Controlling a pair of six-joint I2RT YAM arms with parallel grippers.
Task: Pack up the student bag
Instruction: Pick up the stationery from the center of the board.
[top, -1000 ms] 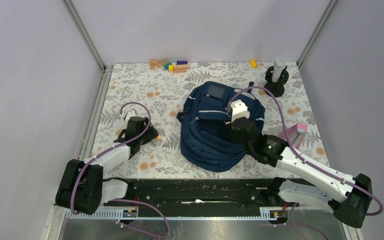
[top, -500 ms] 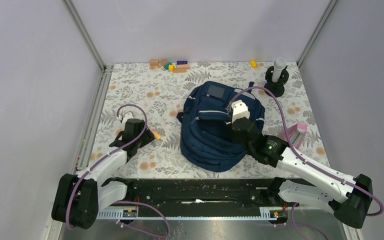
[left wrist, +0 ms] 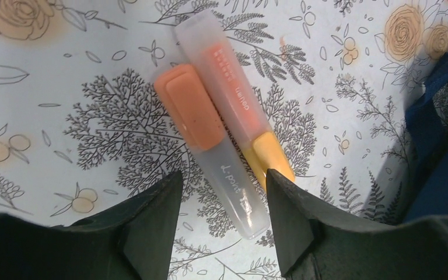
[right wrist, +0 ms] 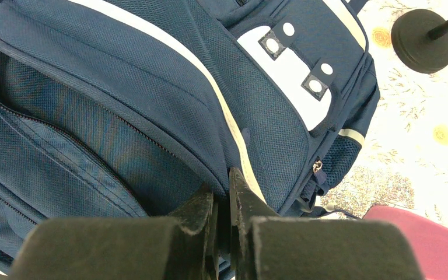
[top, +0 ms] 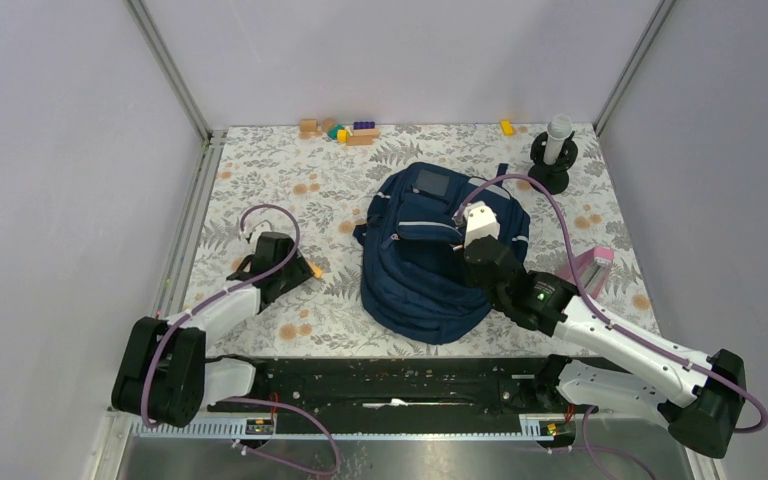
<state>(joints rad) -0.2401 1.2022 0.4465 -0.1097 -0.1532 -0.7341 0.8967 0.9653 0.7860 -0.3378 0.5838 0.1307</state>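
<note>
The student bag (top: 425,265), navy with white patches and a light stripe, lies in the middle of the table with one pocket gaping open (right wrist: 111,146). My right gripper (top: 460,238) (right wrist: 224,189) is shut on the edge of that pocket's flap and holds it up. Left of the bag, two highlighters lie side by side on the floral cloth: a clear one with an orange cap (left wrist: 192,114) and an orange one with a yellow end (left wrist: 233,87). My left gripper (top: 303,270) (left wrist: 223,175) hangs open over them, the clear one's end between its fingers.
Coloured blocks (top: 345,130) and a yellow block (top: 506,127) lie along the back edge. A black stand with a white cylinder (top: 552,155) is behind the bag on the right. A pink object (top: 592,268) lies right of the bag.
The left arm drew slightly back and left, then returned over the highlighters, and its jaws narrowed a little. The right arm and the bag have not moved.
</note>
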